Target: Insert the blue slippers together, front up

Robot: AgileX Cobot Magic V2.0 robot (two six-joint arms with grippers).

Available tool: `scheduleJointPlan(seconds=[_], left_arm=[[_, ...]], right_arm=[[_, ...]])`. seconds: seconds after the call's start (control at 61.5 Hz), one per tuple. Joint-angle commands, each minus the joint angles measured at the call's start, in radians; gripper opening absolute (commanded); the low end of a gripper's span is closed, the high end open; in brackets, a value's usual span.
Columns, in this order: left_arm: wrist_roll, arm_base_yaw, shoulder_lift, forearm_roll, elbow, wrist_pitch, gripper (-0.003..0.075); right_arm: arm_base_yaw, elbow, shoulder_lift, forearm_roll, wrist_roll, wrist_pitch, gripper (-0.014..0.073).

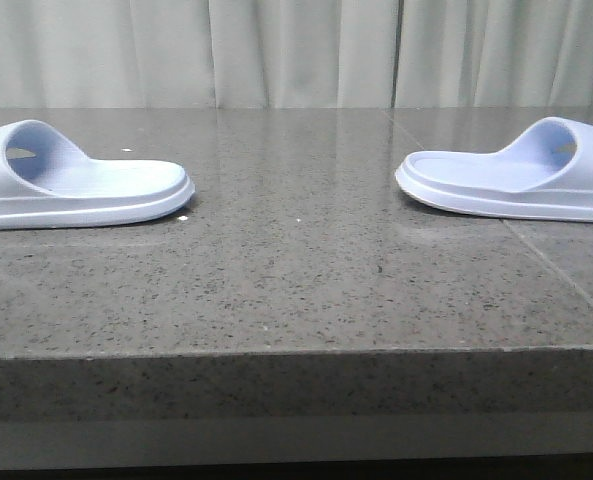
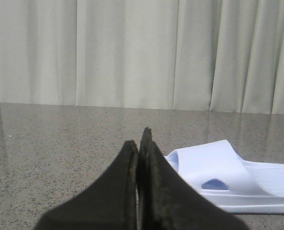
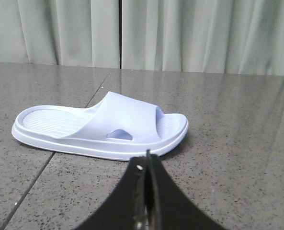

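Observation:
Two pale lavender-blue slippers lie flat, sole down, on the grey stone table. In the front view one slipper [image 1: 76,180] is at the far left, partly cut off, and the other slipper [image 1: 516,175] is at the far right; their heel ends point toward each other. The left slipper shows in the left wrist view [image 2: 228,175], beyond and beside my left gripper [image 2: 141,141], which is shut and empty. The right slipper shows whole in the right wrist view [image 3: 101,124], just beyond my right gripper [image 3: 147,160], which is shut and empty. Neither gripper appears in the front view.
The speckled grey stone table [image 1: 296,290] has its front edge [image 1: 296,352] close to the camera and a tile seam [image 1: 561,280] on the right. Pale curtains [image 1: 296,50] hang behind the table.

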Motion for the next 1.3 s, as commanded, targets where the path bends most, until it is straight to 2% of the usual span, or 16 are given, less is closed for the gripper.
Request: scheduleJointPlan(seconds=[0.0,0.781,1.057,1.285], left_arm=[[0.000,-0.007,-0.016,-0.008,0.007,-0.075,-0.0020],[0.000,-0.007,-0.016,-0.008,0.007,-0.075,-0.0020],[-0.002,-0.007,-0.016,-0.020,-0.021,-0.168,-0.0020],[-0.002,-0.007,0.006,-0.050,-0.261,0.024,-0.0020]], right_arm=[[-0.003,-0.004,-0.016,-0.002,-0.002,-0.089,-0.0068],[-0.003,-0.004,-0.016,-0.002,-0.002,-0.093,-0.0068],[-0.003,-0.026,-0.016,-0.002,-0.002,-0.083,-0.0068],[-0.003,-0.212,-0.011,-0.002,-0.002,0.027,-0.0068]])
